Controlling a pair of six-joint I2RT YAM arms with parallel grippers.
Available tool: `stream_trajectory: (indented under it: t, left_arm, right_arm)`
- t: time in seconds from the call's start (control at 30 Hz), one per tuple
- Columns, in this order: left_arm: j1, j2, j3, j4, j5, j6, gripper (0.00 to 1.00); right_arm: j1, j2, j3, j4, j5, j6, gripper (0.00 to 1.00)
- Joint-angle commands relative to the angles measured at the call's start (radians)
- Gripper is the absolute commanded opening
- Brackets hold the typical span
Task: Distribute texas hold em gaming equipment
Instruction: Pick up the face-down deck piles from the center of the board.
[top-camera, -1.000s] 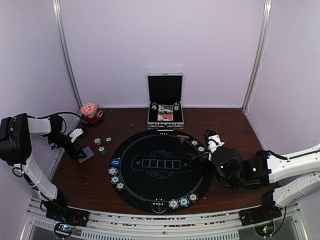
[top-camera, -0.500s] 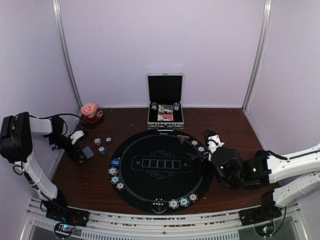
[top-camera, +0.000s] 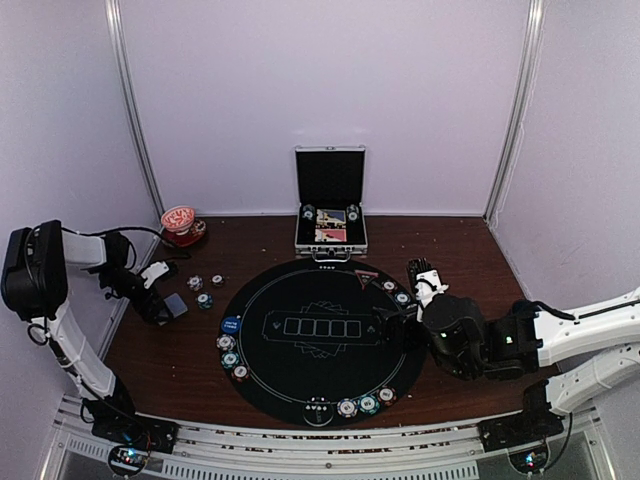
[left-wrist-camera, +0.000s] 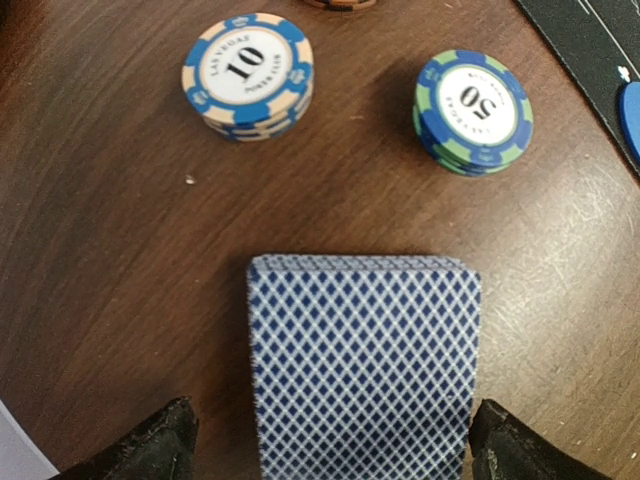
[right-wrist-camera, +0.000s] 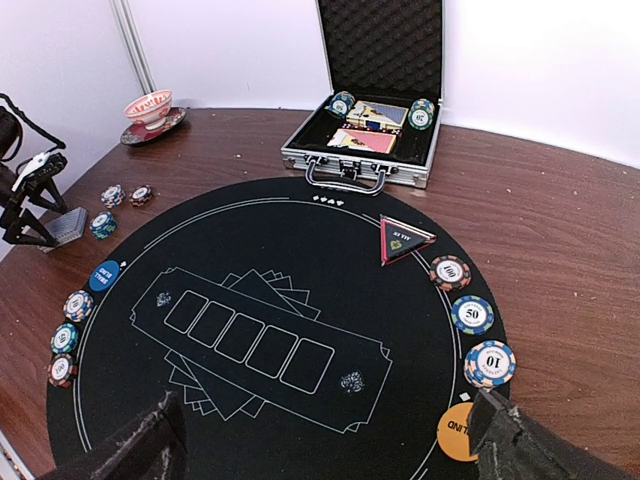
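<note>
A deck of playing cards (left-wrist-camera: 365, 365) with blue-and-white diamond backs lies on the brown table (left-wrist-camera: 100, 250), left of the round black mat (top-camera: 320, 375). My left gripper (left-wrist-camera: 330, 445) is open and straddles the deck, one fingertip on each side with a gap to the cards. Just beyond the deck stand a "10" chip stack (left-wrist-camera: 247, 75) and a "50" chip stack (left-wrist-camera: 472, 110). My right gripper (right-wrist-camera: 330, 440) hangs open over the mat's right side, holding nothing. Near it are three chip stacks (right-wrist-camera: 472, 314) and an orange disc (right-wrist-camera: 462, 432). A blue disc (top-camera: 231, 325) sits on the mat's left rim.
An open silver case (top-camera: 331, 205) with cards and chips stands behind the mat. A red-and-white cup on a saucer (top-camera: 180, 222) is at the back left. More chip stacks line the mat's left rim (top-camera: 231, 359) and near rim (top-camera: 368, 404). A triangular marker (right-wrist-camera: 403, 238) lies at the right.
My left gripper has shifted slightly at the deck, which has barely moved. The right arm has not moved.
</note>
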Motion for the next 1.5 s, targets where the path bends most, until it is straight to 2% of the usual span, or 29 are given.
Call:
stream_trajectory:
  t: [0.0,0.57,1.33,1.47]
  left_arm:
    - [0.007,0.027,0.042,-0.020,-0.024,0.010,0.98]
    - [-0.035,0.048,0.042,-0.061,-0.052,0.010,0.98]
    - [-0.118,0.122,0.032,-0.068,-0.243,-0.045,0.94]
    - [-0.122,0.128,0.028,-0.084,-0.233,-0.030,0.94]
  right_arm:
    - [0.008,-0.007,0.003,0.006,0.027,-0.012,1.00]
    - [0.011,-0.014,0.002,0.004,0.028,-0.011,1.00]
    - [0.017,-0.010,0.006,0.004,0.031,-0.013,1.00]
    - [0.018,-0.015,0.004,0.004,0.032,-0.015,1.00]
